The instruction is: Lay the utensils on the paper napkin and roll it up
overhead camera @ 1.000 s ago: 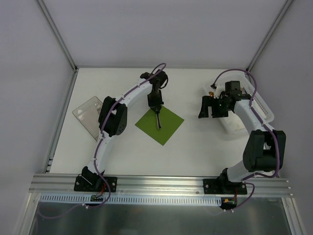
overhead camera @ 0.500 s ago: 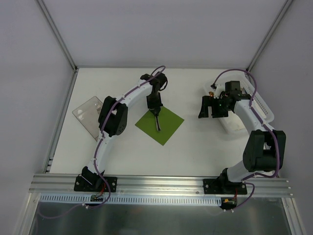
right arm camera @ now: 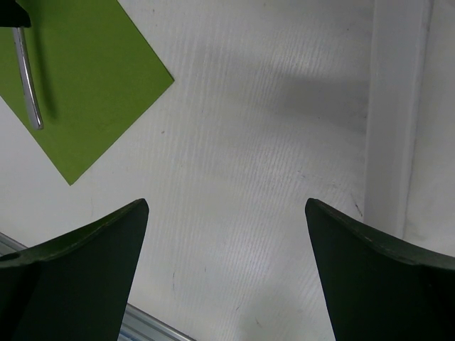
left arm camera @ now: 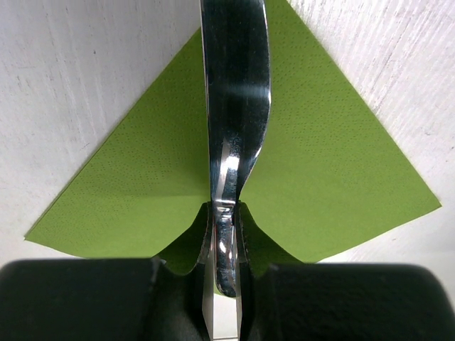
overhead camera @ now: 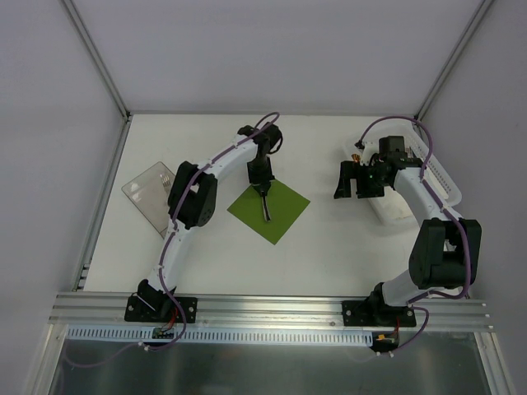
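Utensil [left arm camera: 234, 92] was clenched in left end effector [overhead camera: 261, 184] over green napkin [overhead camera: 282, 212] lying on bench [overhead camera: 329, 247]. Right end effector [right arm camera: 226, 206] was released, jaws wide, hovering above bench right of napkin.

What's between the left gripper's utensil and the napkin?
Nothing visible. The left gripper is shut on the utensil right over the napkin, which carries nothing else. Whether the utensil touches the paper is unclear.

Olive-green paper napkin [overhead camera: 269, 210], shiny silver utensil [left arm camera: 233, 106], white table [overhead camera: 329, 247]
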Robot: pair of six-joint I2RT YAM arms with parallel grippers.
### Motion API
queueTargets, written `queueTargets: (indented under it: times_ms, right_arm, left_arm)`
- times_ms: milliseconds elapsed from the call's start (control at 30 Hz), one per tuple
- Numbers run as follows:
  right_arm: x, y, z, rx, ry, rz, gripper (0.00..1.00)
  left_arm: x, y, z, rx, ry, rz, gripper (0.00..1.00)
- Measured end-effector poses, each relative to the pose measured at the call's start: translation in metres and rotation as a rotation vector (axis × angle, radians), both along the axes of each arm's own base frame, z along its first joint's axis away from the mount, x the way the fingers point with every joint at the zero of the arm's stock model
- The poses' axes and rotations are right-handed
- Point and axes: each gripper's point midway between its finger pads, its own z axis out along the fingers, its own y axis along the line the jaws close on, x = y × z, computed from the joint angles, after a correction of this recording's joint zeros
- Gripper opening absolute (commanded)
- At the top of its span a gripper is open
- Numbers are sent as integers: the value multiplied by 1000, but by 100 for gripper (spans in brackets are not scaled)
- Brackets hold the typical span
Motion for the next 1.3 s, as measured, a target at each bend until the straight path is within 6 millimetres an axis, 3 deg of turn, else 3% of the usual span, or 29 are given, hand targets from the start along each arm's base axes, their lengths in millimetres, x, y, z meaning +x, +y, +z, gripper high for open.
queueTargets:
  times_ms: [367, 633, 900, 1133, 1167, 1233, 1300]
  right_arm:
    - [0, -1, 0, 1, 2, -5, 97]
    - [0, -2, -1, 1, 5, -7, 97]
    - [0, 2, 0, 20, 7, 0, 97]
    - [-2, 7, 2, 51, 11, 7, 100]
    - [-2, 9, 3, 57, 13, 10, 96]
    - [-3, 14, 4, 68, 13, 19, 87]
    - [-3, 24, 5, 82, 11, 37, 75]
  left_arm:
    - [4, 0, -12, 8, 15, 4, 5]
    - [4, 1, -15, 6, 23, 7, 14]
    - [4, 1, -14, -4, 27, 4, 38]
    - [4, -1, -10, -15, 23, -3, 46]
    - [5, -1, -6, -18, 16, -5, 47]
    - [6, -1, 4, -29, -2, -10, 60]
    - [8, -2, 22, -47, -36, -17, 65]
